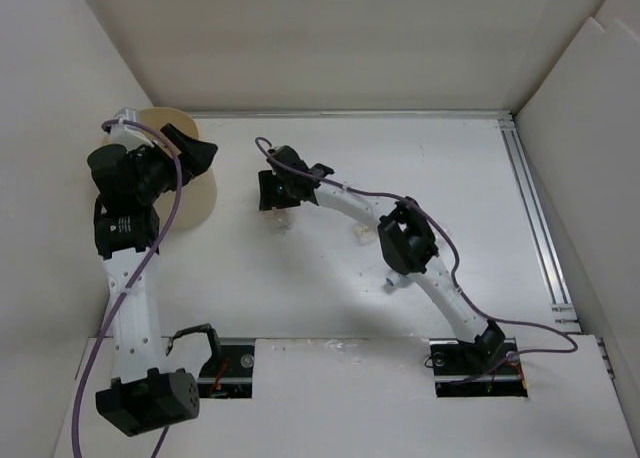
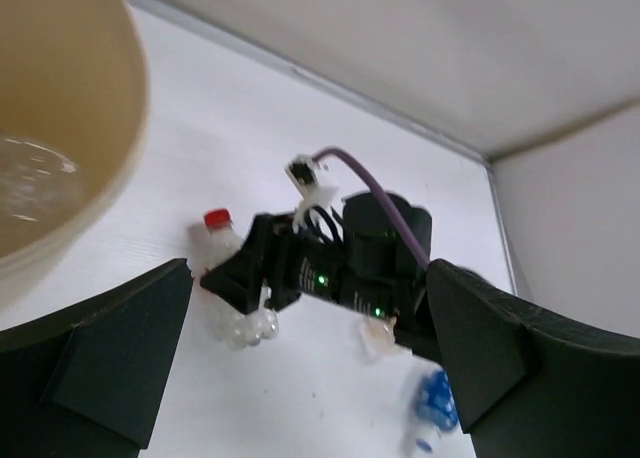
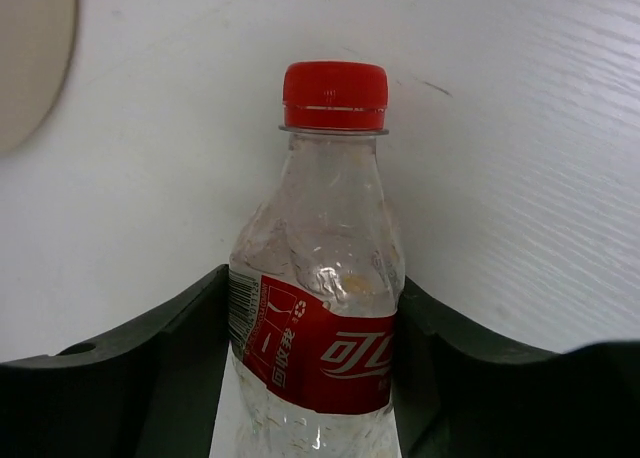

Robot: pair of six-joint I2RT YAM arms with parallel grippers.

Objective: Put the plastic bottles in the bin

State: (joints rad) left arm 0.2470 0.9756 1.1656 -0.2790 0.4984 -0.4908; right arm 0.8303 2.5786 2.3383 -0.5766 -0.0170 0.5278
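Observation:
A clear plastic bottle with a red cap and red label (image 3: 318,278) lies on the white table. My right gripper (image 3: 315,388) has a dark finger pressed against each side of its label. From above, this gripper (image 1: 275,196) sits mid-table with the bottle (image 1: 281,221) under it. The tan bin (image 1: 203,193) stands at the far left. My left gripper (image 1: 193,150) hangs over it, open and holding nothing. In the left wrist view the bin's rim (image 2: 110,168) is at the left, with something clear and shiny inside (image 2: 30,173). A blue-labelled bottle (image 2: 435,403) and a small pale bottle (image 2: 375,336) lie by the right arm.
White walls enclose the table on the left, back and right. A metal rail (image 1: 535,218) runs along the right side. The right arm (image 1: 405,243) stretches diagonally over the table's middle, partly covering the pale bottle (image 1: 365,234) and the blue-labelled one (image 1: 391,281).

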